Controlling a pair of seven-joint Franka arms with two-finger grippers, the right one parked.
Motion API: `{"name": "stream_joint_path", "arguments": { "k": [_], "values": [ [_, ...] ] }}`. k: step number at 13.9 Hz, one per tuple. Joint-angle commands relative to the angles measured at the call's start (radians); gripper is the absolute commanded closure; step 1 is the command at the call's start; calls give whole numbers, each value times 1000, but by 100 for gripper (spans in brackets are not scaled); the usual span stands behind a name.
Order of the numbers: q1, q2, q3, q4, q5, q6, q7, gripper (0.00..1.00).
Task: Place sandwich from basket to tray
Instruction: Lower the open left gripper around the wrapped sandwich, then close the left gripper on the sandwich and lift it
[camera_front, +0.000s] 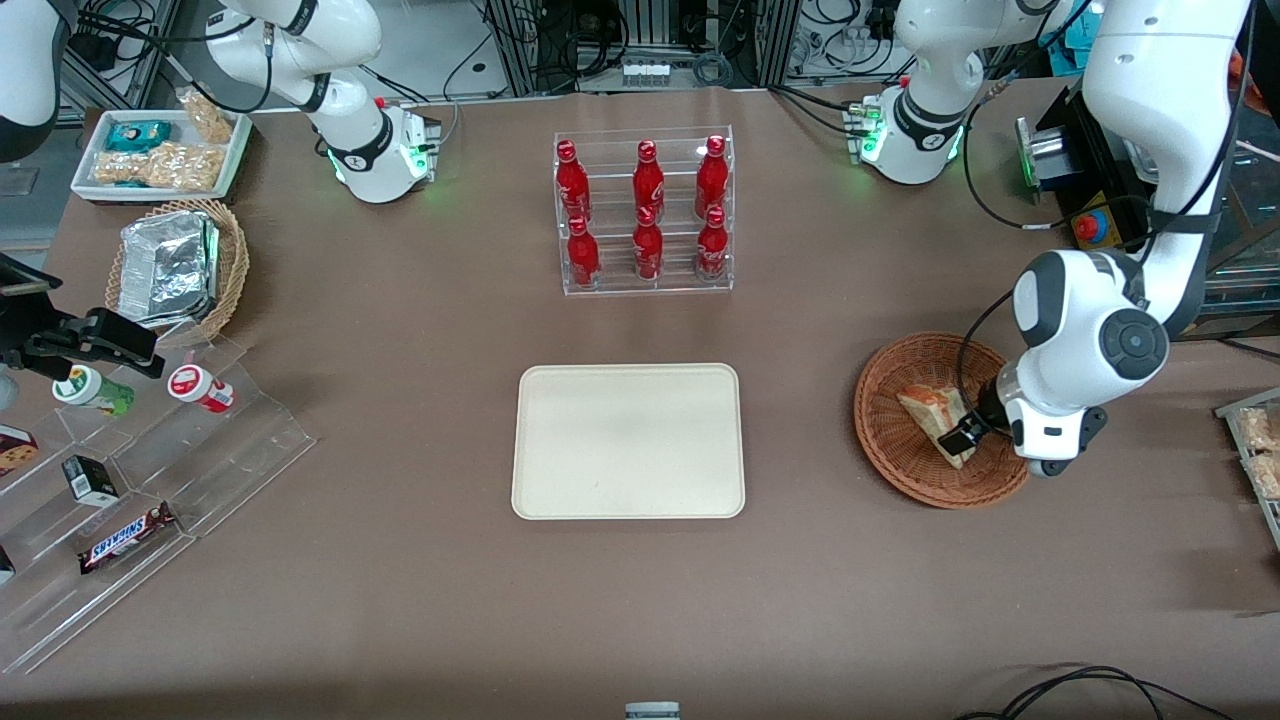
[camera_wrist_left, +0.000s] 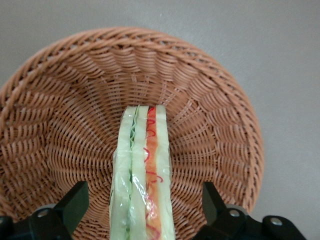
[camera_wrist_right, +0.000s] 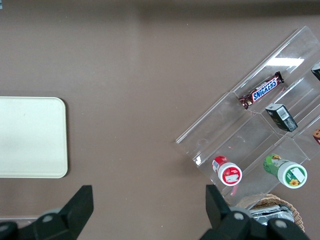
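Brown table: gripper (camera_front: 962, 436) fingers (camera_wrist_left: 75, 202) above layered sandwich (camera_wrist_left: 142, 175) in basket (camera_wrist_left: 60, 115).

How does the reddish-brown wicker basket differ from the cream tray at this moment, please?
The basket is round, woven and reddish-brown; the tray is rectangular, smooth and cream. The basket holds the sandwich, standing on edge, while nothing lies on the tray. The gripper is above the basket, open, a finger on either side of the sandwich and apart from it; no gripper is over the tray. Both are shallow and rest flat on the brown table.
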Motion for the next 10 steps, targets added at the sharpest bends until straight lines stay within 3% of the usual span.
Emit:
{"name": "stream_joint_path", "arguments": {
  "k": [1, 5, 8, 9, 10],
  "values": [
    [-5, 16, -2, 3, -5, 17, -22, 0],
    [-18, 27, -2, -32, -5, 25, -29, 1],
    [-20, 13, -2, -67, -1, 21, -71, 67],
    [-20, 10, 0, -69, -2, 13, -72, 82],
    [-20, 1, -2, -67, -2, 5, -72, 88]
  ]
}}
